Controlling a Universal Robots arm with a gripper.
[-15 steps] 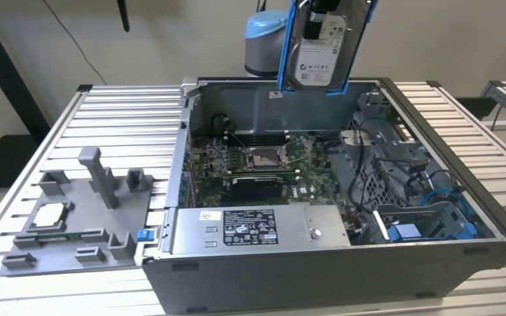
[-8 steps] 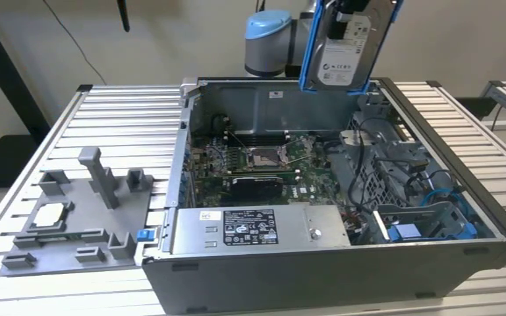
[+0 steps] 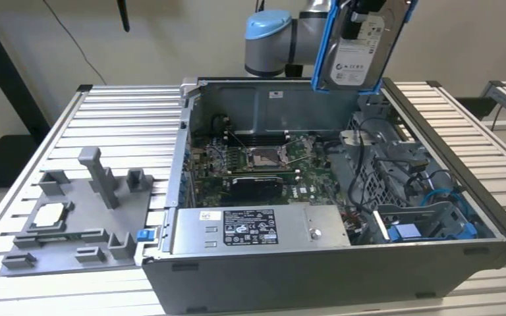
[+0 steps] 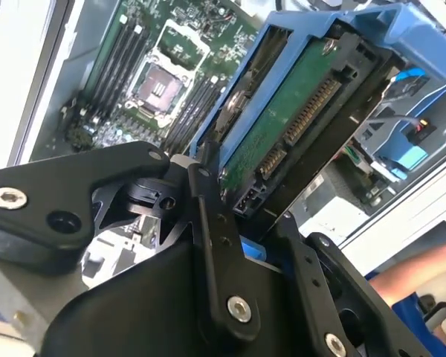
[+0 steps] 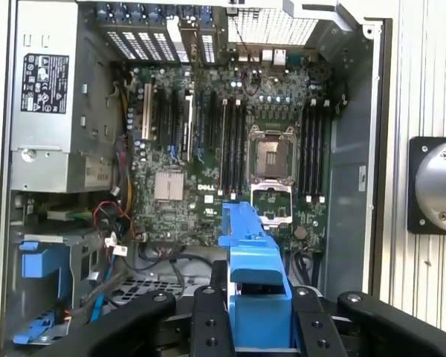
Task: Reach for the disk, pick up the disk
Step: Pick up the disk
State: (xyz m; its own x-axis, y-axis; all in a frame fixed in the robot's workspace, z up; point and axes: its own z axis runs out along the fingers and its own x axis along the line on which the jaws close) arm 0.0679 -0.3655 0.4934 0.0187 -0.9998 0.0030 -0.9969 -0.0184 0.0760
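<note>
The disk [image 3: 358,56], a silver drive with a white label and blue side rails, hangs upright above the back right of the open computer case [image 3: 464,257]. My gripper [image 3: 363,14] is shut on it from above. In the second wrist view the disk [image 4: 282,123] shows its green circuit board and connector, clamped between my black fingers [image 4: 207,223]. In the first wrist view the blue rail [image 5: 254,260] of the disk sits between my fingers [image 5: 207,320], with my gripper [image 5: 256,297] well above the motherboard [image 5: 208,149].
A long silver box [image 3: 253,229] lies along the front of the case. A blue drive bay [image 3: 411,234] sits at its front right. A grey fixture [image 3: 68,224] with a small square chip [image 3: 49,214] stands on the slatted table at the exterior view's left. Part of a person [image 4: 412,282] is beside the case.
</note>
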